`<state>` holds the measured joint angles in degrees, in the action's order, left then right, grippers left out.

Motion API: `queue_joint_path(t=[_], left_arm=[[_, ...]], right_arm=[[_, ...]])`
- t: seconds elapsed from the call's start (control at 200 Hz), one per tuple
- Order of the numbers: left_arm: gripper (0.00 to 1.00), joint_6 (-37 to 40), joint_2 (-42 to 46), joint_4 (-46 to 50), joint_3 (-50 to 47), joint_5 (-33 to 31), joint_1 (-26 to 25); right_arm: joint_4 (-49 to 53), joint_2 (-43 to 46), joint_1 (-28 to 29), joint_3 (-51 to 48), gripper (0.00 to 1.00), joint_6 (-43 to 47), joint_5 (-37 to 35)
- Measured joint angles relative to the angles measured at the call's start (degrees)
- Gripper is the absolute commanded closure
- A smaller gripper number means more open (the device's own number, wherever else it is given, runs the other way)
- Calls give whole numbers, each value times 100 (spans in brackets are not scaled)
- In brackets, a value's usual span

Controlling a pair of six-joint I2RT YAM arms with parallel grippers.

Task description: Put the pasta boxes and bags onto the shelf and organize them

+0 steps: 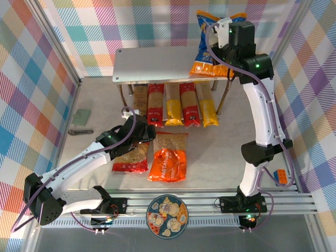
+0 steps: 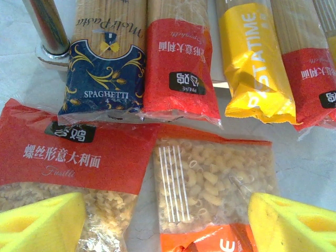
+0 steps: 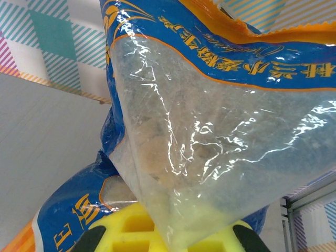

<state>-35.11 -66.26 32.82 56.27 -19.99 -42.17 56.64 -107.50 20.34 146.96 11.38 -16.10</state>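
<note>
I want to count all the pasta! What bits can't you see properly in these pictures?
Top view: the shelf hides the far ends of the spaghetti packs.
Top view: the left arm covers part of the red bag.
Left wrist view: the bottom edge cuts off the orange bag.
Right wrist view: shiny crinkles blur the pasta inside the blue bag.

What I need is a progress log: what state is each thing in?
Blue bag: on shelf, gripped by right hand.
Red bag: flat on table.
Orange bag: flat on table.
Five spaghetti packs: on bottom shelf, partly under top shelf.
Left hand: open.
</note>
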Motion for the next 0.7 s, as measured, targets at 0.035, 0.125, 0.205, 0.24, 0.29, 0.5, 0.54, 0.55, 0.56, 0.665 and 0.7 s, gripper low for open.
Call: queue_joint_path(t=[0.035, 0.125, 0.205, 0.24, 0.29, 0.5, 0.54, 0.55, 0.56, 0.665, 0.7], left_arm=[[19, 2, 0, 0, -7, 0, 0], [19, 0, 0, 0, -33, 0, 0], [19, 0, 0, -2, -50, 0, 0], [19, 0, 0, 0, -59, 0, 7], [19, 0, 0, 0, -63, 0, 11], [19, 2, 0, 0, -63, 2, 22], [19, 0, 0, -2, -63, 2, 28], [19, 0, 0, 0, -63, 0, 31], [19, 0, 0, 0, -63, 0, 33], [19, 2, 0, 0, -63, 2, 37], [19, 0, 0, 0, -63, 0, 37]], right_arm=[[-4, -17, -28, -7, 100, -17, 20], [-61, -59, -111, -79, 100, -61, 74], [-122, -101, -170, -144, 100, -111, 127], [-151, -122, -195, -166, 100, -149, 162], [-179, -157, -225, -201, 100, -168, 184], [-387, -240, -245, -339, 100, -168, 317], [-431, -240, -245, -378, 100, -166, 382], [-437, -240, -245, -385, 100, -166, 400], [-448, -240, -245, -389, 100, -164, 420], [-542, -240, -245, -450, 100, -142, 619], [-562, -240, -245, -461, 100, -140, 669]])
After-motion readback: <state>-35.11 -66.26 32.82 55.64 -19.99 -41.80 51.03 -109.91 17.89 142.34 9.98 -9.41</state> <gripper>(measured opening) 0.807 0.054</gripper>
